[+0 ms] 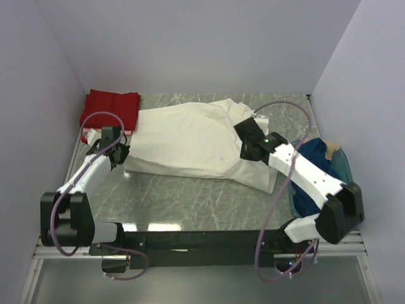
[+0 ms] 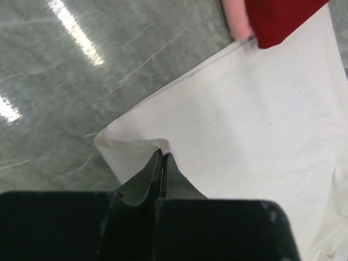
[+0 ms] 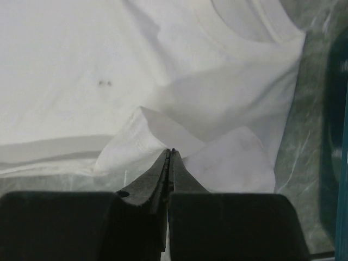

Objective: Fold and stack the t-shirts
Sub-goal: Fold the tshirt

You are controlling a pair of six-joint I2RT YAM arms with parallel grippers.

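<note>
A grey-green marbled table (image 1: 190,202) is seen across the middle of the top view, enclosed by plain white walls (image 1: 190,44) at the back and on both sides. Bright streaks of reflected light (image 2: 76,32) are shown on the table's glossy surface (image 2: 54,81) in the upper left of the left wrist view. A teal plastic basket (image 1: 345,166) is placed at the right edge of the table, and its rim (image 3: 338,136) is caught at the right border of the right wrist view. A ribbed silver rail (image 1: 357,242) is seen along the lower edge.
</note>
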